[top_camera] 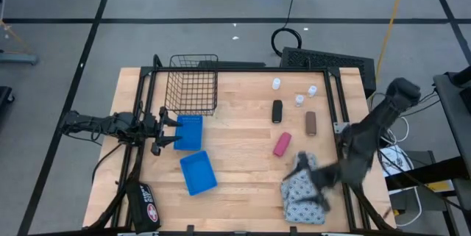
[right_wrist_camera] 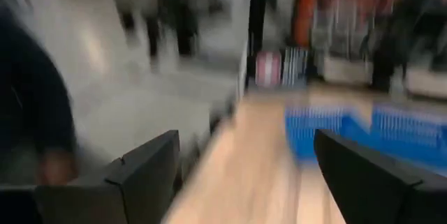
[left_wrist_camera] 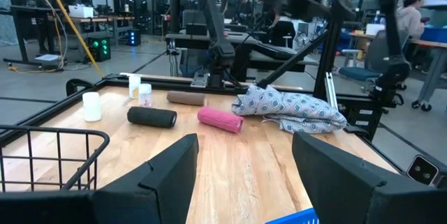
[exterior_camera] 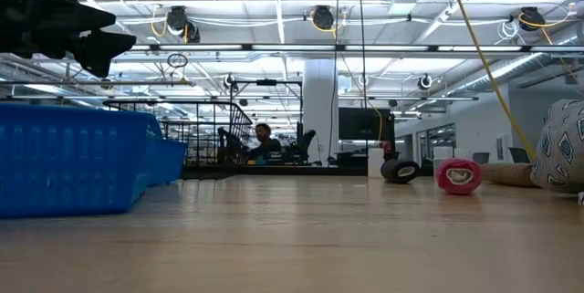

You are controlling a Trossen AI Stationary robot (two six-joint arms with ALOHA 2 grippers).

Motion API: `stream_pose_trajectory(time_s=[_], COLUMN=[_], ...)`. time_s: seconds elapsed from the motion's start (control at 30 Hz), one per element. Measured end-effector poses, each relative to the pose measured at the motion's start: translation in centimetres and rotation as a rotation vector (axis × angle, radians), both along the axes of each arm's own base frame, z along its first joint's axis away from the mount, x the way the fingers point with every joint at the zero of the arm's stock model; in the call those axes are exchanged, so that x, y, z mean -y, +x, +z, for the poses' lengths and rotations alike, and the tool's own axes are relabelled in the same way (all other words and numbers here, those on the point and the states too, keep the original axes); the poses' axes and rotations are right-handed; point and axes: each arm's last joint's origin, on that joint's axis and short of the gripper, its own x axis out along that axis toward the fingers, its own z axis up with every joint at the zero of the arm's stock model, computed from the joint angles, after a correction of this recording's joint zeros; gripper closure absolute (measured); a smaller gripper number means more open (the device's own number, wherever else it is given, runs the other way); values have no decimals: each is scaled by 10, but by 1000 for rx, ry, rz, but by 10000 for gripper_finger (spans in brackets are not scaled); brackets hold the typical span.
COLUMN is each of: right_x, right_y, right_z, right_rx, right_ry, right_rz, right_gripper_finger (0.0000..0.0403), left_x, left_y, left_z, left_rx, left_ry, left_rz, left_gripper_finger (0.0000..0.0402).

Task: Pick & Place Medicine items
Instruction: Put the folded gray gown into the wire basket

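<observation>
Three small white bottles stand at the table's far right. Nearer lie a black oblong container, a brown cylinder and a pink tube, all on their sides. My left gripper stays level and open over the far blue tray, with nothing between its fingers. My right gripper is blurred above the grey patterned cloth bundle. In its wrist view its fingers stand wide apart and empty.
A wire basket stands at the far left of the table, and a second blue tray lies nearer the front edge. A dark frame runs along the right side. People show in the room beyond.
</observation>
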Motion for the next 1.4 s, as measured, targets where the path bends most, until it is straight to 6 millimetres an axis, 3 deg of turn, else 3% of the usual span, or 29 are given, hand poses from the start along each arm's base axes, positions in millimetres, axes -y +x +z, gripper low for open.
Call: stream_pose_trajectory(time_s=[0.2, 0.37, 0.47, 0.73, 0.97, 1.4], right_x=[-69, -108, -121, -131, -131, -100], right_y=[19, 25, 26, 22, 11, -21], right_z=[-6, -35, -53, -101, -127, -180], right_rx=[-424, -690, -845, -1226, -1203, -1182], right_ry=[-154, -213, -259, -301, -381, -475], right_rz=[-132, -167, -173, -223, -371, -596], right_gripper_finger=[82, 85, 85, 86, 86, 93], left_x=[0, 0, 0, 0, 0, 0], left_y=[0, 0, 0, 0, 0, 0], left_z=[0, 0, 0, 0, 0, 0], left_rx=[1, 1, 1, 1, 1, 1], left_ry=[0, 0, 0, 0, 0, 0], left_rz=[0, 1, 0, 1, 1, 1], left_gripper_finger=[160, 160, 160, 160, 160, 160])
